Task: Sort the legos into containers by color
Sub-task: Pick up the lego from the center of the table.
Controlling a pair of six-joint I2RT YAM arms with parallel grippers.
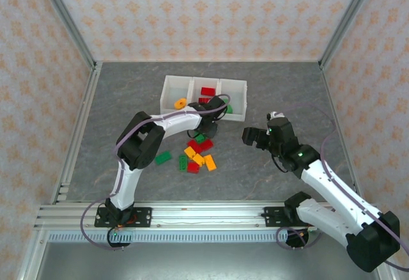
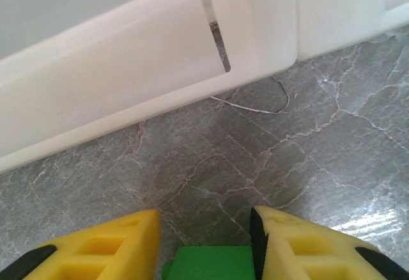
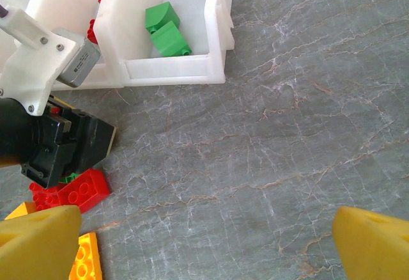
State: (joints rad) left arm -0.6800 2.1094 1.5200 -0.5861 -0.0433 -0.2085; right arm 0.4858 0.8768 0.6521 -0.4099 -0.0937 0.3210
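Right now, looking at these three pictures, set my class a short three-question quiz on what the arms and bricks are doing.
1. True or false: the right hand is open and holds nothing.
2. Which colour is the brick that the left hand straddles? A red, B green, C orange.
3. Fill in: seen from above, the left bin of the tray holds an orange ____.

Key: 1 true; 2 B; 3 ring.
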